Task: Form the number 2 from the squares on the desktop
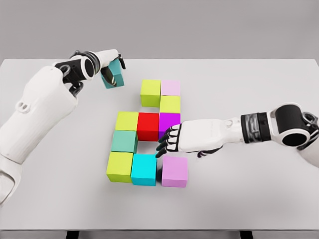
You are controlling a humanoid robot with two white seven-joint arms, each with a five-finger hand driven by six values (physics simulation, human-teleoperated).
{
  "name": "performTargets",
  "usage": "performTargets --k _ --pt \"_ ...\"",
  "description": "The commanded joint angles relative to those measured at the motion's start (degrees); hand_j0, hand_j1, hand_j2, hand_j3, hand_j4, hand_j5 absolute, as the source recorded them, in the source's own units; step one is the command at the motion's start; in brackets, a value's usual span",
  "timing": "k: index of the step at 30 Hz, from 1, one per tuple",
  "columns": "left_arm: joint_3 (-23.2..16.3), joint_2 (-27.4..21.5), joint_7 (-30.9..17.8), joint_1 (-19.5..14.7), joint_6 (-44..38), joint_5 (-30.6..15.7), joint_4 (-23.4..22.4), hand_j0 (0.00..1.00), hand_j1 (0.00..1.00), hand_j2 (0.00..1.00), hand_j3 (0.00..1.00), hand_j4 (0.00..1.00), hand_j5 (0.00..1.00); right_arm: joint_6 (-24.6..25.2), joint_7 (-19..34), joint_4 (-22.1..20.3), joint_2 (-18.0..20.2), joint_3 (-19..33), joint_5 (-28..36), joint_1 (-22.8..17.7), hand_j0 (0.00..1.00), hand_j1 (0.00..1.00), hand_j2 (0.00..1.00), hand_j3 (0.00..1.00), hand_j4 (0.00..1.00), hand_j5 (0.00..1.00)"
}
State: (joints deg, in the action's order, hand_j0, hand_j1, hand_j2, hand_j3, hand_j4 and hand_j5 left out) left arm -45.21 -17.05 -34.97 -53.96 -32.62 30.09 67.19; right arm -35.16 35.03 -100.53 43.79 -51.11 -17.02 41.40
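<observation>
Eleven cubes: ten on table [259,199]; left hand [107,67] grips teal cube [114,75] upper left. Right hand [177,140] relaxed, centre.

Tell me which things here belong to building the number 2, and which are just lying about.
Belong to the job:
- teal cube held in the left hand
- ten cubes laid out on the table, from the lime cube down to the lilac cube
- right hand, by the magenta cube

Lying about:
- nothing visible
</observation>
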Motion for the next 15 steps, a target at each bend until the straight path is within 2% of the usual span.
performTargets --k 1,6,7,9,12,15 --pt "-1.5 0.2 0.0 0.0 0.4 0.6 1.3 0.58 0.58 0.58 0.58 0.58 0.58 0.2 0.0 0.0 0.6 2.5 0.8 0.0 1.00 1.00 1.00 1.00 1.00 1.00" --pt "-3.0 0.1 0.0 -0.1 0.5 0.8 1.3 0.58 0.58 0.58 0.58 0.58 0.58 0.2 0.0 0.0 10.8 2.5 3.1 -0.5 1.00 1.00 1.00 1.00 1.00 1.00" --pt "-3.1 0.1 0.0 0.0 2.6 0.8 1.2 0.58 0.58 0.58 0.58 0.58 0.58 0.2 0.0 0.0 13.8 2.4 3.1 -0.5 1.00 1.00 1.00 1.00 1.00 1.00" --pt "-3.0 0.0 0.0 0.1 5.0 2.0 1.1 0.58 0.58 0.58 0.58 0.58 0.58 0.2 0.0 -0.1 16.6 2.1 3.0 -0.5 1.00 1.00 1.00 1.00 1.00 1.00" --pt "-3.0 0.0 0.0 0.4 5.1 2.0 1.1 0.59 0.59 0.59 0.59 0.59 0.59 0.2 0.0 -0.1 16.9 0.7 2.5 -0.8 1.00 1.00 1.00 1.00 1.00 1.00" --pt "-3.0 0.1 0.0 0.7 5.1 1.9 1.3 0.59 0.59 0.59 0.59 0.59 0.59 0.2 0.0 -0.1 17.2 -3.0 2.0 -0.7 1.00 1.00 1.00 1.00 1.00 1.00"
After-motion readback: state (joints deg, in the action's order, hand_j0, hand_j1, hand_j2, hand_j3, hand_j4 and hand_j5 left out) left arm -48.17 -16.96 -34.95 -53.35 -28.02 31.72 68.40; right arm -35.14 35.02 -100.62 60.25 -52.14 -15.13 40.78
